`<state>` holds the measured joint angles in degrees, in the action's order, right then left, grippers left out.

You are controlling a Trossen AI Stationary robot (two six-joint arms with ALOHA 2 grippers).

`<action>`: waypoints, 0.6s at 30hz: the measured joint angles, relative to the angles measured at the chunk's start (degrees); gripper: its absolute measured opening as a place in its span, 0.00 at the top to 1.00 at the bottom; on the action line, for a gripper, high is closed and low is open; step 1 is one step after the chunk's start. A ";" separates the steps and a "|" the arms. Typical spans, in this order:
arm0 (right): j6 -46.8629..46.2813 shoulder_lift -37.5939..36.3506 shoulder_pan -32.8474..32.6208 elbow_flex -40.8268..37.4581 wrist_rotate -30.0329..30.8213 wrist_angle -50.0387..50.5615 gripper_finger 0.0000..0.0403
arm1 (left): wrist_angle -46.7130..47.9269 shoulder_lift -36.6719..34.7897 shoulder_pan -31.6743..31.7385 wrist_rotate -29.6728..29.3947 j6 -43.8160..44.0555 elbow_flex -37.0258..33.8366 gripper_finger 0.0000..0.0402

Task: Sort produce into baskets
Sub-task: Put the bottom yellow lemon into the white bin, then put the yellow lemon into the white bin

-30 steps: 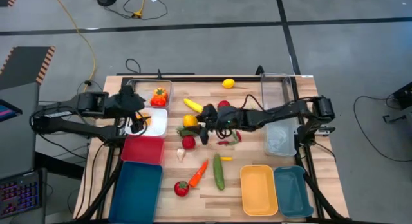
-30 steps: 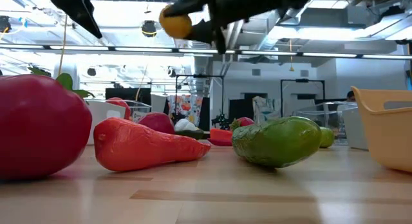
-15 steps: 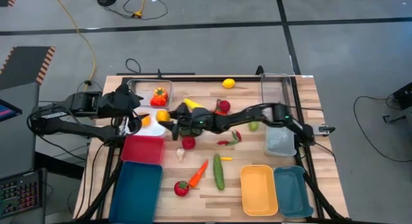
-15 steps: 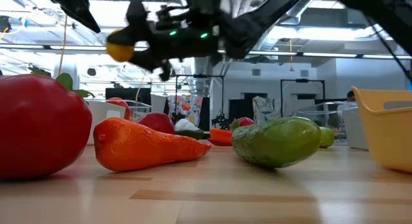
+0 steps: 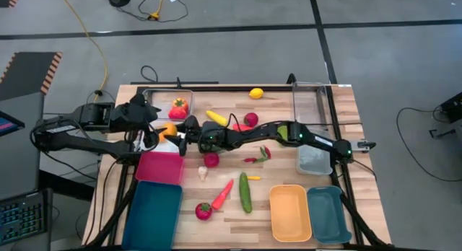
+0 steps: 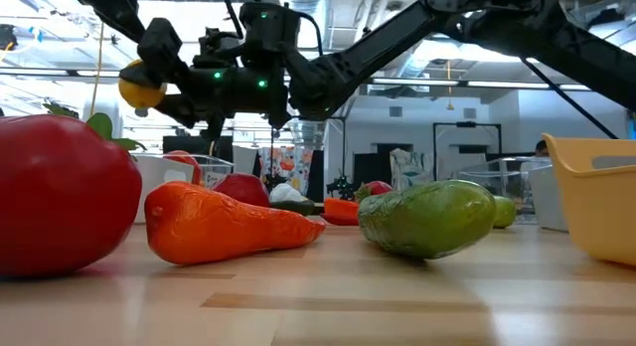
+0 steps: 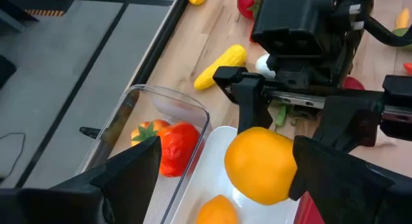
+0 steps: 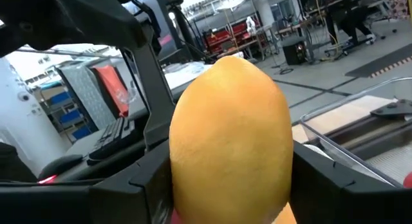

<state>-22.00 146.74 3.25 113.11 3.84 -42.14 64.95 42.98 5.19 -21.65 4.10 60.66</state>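
My right gripper (image 5: 173,130) reaches across the table from the right and is shut on an orange round fruit (image 5: 169,129) above the white basket (image 7: 201,165). The fruit also shows in the low view (image 6: 141,85) and fills the right wrist view (image 8: 230,140). My left gripper (image 5: 148,128) is open beside it over the same basket, and its fingers (image 7: 125,179) stand wide apart, clear of the fruit (image 7: 261,165). Another orange piece (image 7: 217,211) lies in the white basket. A red and orange fruit (image 5: 178,107) lies in the clear basket (image 7: 161,98) behind it. My right gripper pinches the orange fruit's two opposite sides (image 7: 239,161) between its two fingers (image 7: 248,111). The fingers come about level from the table's right side. The fruit is lifted clear, above the white basket.
Loose on the table are a yellow squash (image 5: 215,117), lemon (image 5: 255,93), tomatoes (image 5: 211,159), garlic (image 5: 203,173), carrot (image 5: 222,194) and cucumber (image 5: 245,191). Pink-red (image 5: 160,167) and dark teal (image 5: 151,208) baskets stand near left; orange-yellow (image 5: 290,212), teal (image 5: 328,213) and clear (image 5: 312,128) baskets stand right.
My right gripper has carried the orange fruit from the middle of the table toward the table's left edge, held clear of the table throughout, and now has it over the white basket next to my left gripper.
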 joint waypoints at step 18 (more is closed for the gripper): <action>-0.02 -6.57 3.73 0.10 -13.06 16.81 0.12 | 0.04 -0.02 0.00 0.13 -0.02 0.02 0.16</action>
<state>-22.02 140.17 6.98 113.21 -9.23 -25.33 64.99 42.96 5.19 -21.52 4.08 60.69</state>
